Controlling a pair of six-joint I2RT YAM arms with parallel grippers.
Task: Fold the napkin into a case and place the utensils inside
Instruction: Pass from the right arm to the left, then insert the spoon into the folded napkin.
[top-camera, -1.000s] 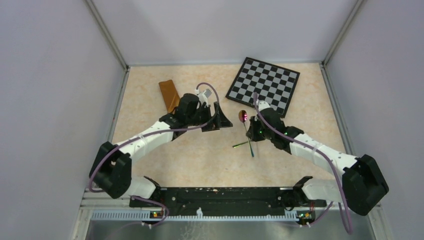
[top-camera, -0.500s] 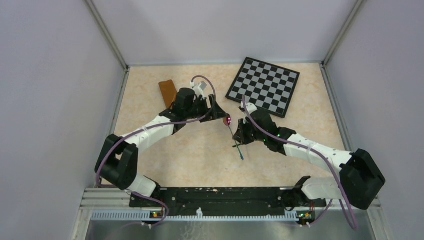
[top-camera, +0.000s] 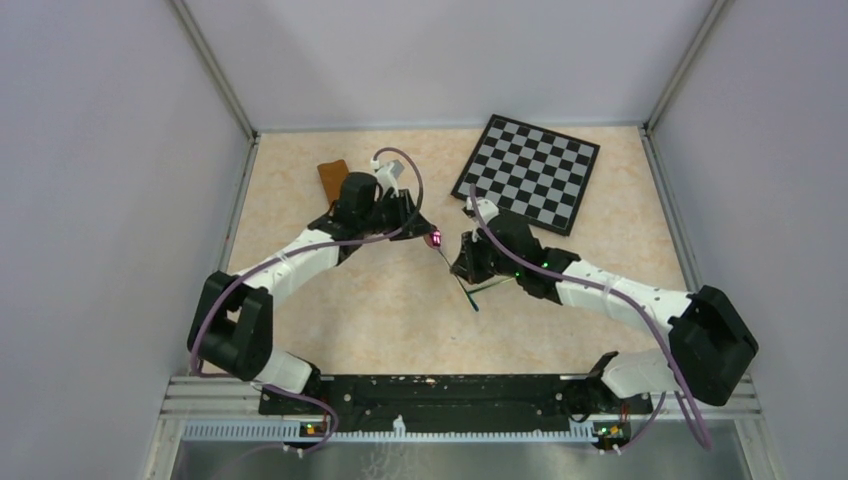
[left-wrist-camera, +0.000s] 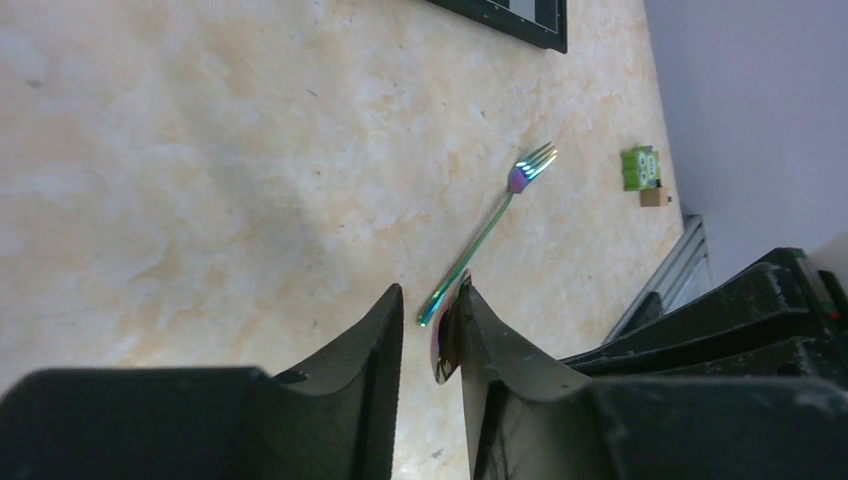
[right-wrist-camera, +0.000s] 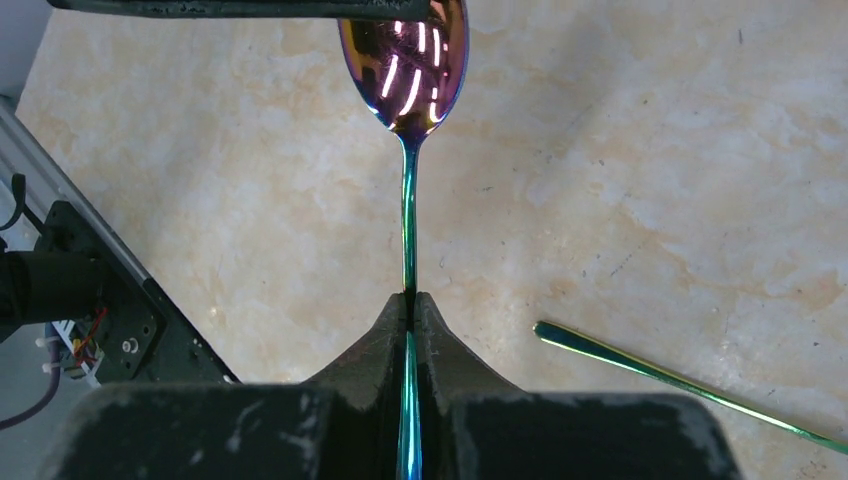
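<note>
My right gripper (right-wrist-camera: 412, 298) is shut on the thin handle of the spoon (right-wrist-camera: 405, 70) and holds it above the table. The spoon's shiny purple bowl (top-camera: 436, 239) sits between the fingers of my left gripper (left-wrist-camera: 430, 292). It rests against one finger, and a gap shows on the other side, so the jaws stand partly open. The fork (top-camera: 490, 288) lies flat on the table beside my right gripper (top-camera: 462, 268), also seen as the fork (left-wrist-camera: 490, 225) and its handle (right-wrist-camera: 680, 380). The rust-brown case (top-camera: 333, 178) lies at the back left, partly hidden by my left arm.
The black-and-grey checkered board (top-camera: 528, 172) lies at the back right, near my right arm's wrist. Grey walls close in the table on three sides. The metal rail (top-camera: 430, 390) with both arm bases runs along the near edge.
My right gripper carried the spoon leftward, bringing its bowl between the left fingers. The left jaws narrowed around the bowl. The fork stayed on the table.
</note>
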